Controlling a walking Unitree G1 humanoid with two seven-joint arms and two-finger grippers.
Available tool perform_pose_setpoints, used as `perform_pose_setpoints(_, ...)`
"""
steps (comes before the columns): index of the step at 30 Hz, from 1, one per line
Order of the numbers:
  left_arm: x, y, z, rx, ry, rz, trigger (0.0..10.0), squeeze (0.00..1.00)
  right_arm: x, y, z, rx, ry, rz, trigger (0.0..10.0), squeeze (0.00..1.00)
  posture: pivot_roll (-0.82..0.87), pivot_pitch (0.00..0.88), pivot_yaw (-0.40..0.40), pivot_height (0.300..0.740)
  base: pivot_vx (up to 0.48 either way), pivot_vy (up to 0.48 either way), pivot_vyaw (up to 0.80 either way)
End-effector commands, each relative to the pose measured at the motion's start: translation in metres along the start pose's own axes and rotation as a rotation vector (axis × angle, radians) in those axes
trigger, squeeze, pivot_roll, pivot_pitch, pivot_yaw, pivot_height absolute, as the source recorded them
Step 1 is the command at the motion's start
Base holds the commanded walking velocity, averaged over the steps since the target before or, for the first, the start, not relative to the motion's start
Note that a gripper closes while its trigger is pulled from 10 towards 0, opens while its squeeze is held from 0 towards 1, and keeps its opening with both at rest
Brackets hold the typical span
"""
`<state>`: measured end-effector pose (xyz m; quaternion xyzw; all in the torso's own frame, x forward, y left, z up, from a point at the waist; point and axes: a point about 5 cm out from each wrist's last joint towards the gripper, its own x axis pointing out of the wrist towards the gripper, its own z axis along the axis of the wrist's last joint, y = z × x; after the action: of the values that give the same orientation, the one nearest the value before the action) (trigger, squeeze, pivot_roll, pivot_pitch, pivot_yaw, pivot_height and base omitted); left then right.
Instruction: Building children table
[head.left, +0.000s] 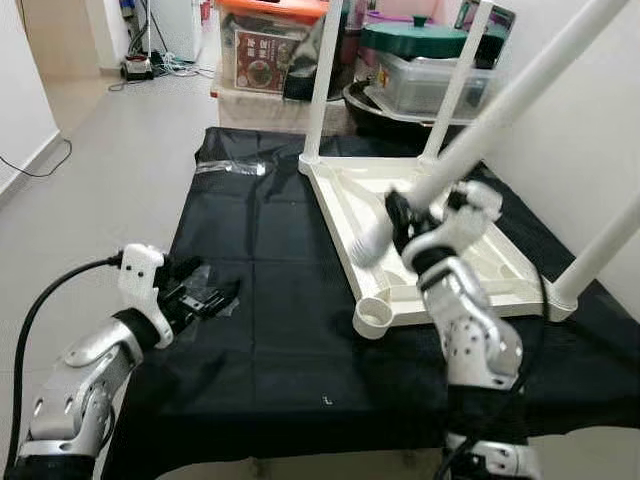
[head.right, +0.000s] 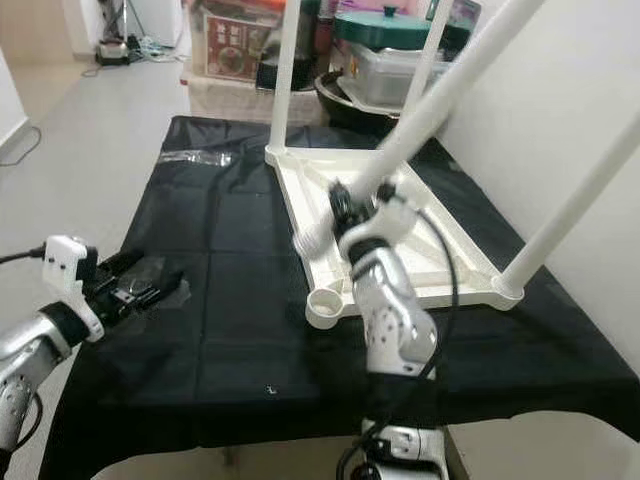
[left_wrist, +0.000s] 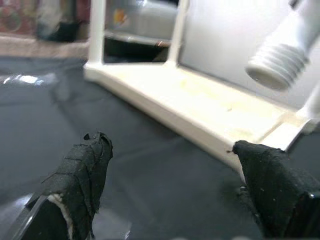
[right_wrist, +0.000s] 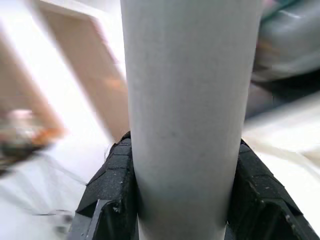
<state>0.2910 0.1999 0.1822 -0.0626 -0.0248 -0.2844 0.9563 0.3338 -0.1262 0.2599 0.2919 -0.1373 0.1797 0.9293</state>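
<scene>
Left eye view: right pincer (head.left: 400, 222) grips the leg (head.left: 480, 130) tilted, threaded end near the empty socket (head.left: 373, 315) of the top (head.left: 480, 265). Left pincer (head.left: 200, 295) is spread, idle above the surface (head.left: 270, 330).

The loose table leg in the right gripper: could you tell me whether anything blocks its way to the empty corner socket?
Nothing visible does. The leg's threaded end hangs above the upturned tabletop, and the open socket sits unobstructed at the near corner.

No text, brand, number or sign can be read. The storage box (head.left: 268, 45) with the orange lid, on a beige-covered stand beyond the black cloth (head.left: 260, 300), bears a red label (head.left: 260, 58) with a round picture; its lettering is too small and blurred to make out.
</scene>
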Motion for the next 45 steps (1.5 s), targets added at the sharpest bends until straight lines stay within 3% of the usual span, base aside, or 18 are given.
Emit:
perform_pose_setpoints(1, 0.001, -0.003, 0.006, -0.019, -0.018, -0.033, 10.0, 0.0, -0.001, 0.007, 0.004, 0.026, -0.004, 0.081, 0.0, 0.0, 0.11, 0.0, -0.131, 0.74, 0.0, 0.0, 0.0)
perform_pose_setpoints(4, 0.002, -0.023, 0.024, -0.029, -0.028, -0.228, 10.0, 0.0, -0.008, 0.031, 0.0, 0.079, 0.064, 0.343, 0.0, 0.0, 0.12, 0.0, -0.128, 0.74, 0.0, 0.0, 0.0)
perform_pose_setpoints(7, 0.002, -0.023, 0.024, -0.029, -0.028, -0.228, 10.0, 0.0, -0.008, 0.031, 0.0, 0.079, 0.064, 0.343, 0.0, 0.0, 0.12, 0.0, -0.128, 0.74, 0.0, 0.0, 0.0)
perform_pose_setpoints(10, -0.001, -0.031, 0.028, 0.002, 0.011, -0.329, 10.0, 0.0, -0.013, 0.041, -0.005, 0.088, 0.107, 0.463, 0.0, 0.0, 0.12, 0.0, -0.127, 0.74, 0.0, 0.0, 0.0)
perform_pose_setpoints(12, -0.001, -0.031, 0.028, 0.002, 0.011, -0.329, 10.0, 0.0, -0.013, 0.041, -0.005, 0.088, 0.107, 0.463, 0.0, 0.0, 0.12, 0.0, -0.127, 0.74, 0.0, 0.0, 0.0)
perform_pose_setpoints(14, -0.004, -0.033, 0.03, 0.049, 0.071, -0.409, 10.0, 0.0, -0.015, 0.048, -0.009, 0.09, 0.135, 0.542, 0.0, 0.0, 0.13, 0.0, -0.123, 0.74, 0.0, 0.0, 0.0)
perform_pose_setpoints(18, -0.005, -0.032, 0.03, 0.071, 0.1, -0.426, 10.0, 0.0, -0.015, 0.051, -0.01, 0.093, 0.147, 0.573, 0.0, 0.0, 0.12, 0.0, -0.123, 0.74, 0.0, 0.0, 0.0)
perform_pose_setpoints(20, -0.001, -0.029, 0.03, 0.111, 0.148, -0.451, 10.0, 0.0, -0.019, 0.062, -0.015, 0.086, 0.185, 0.658, 0.0, 0.0, 0.12, 0.0, -0.12, 0.74, 0.0, 0.0, 0.0)
perform_pose_setpoints(30, 0.012, -0.03, 0.031, 0.118, 0.152, -0.489, 10.0, 0.0, -0.033, 0.078, -0.027, 0.077, 0.239, 0.76, 0.0, 0.0, 0.12, 0.0, -0.114, 0.74, 0.0, 0.0, 0.0)
perform_pose_setpoints(38, 0.026, -0.048, 0.031, 0.097, 0.13, -0.578, 10.0, 0.0, -0.034, 0.08, -0.032, 0.055, 0.252, 0.758, 0.0, 0.0, 0.11, 0.0, -0.111, 0.74, 0.0, 0.0, 0.0)
perform_pose_setpoints(45, 0.026, -0.055, 0.03, 0.098, 0.136, -0.615, 10.0, 0.0, -0.036, 0.081, -0.036, 0.038, 0.261, 0.748, 0.0, 0.0, 0.11, 0.0, -0.109, 0.74, 0.0, 0.0, 0.0)
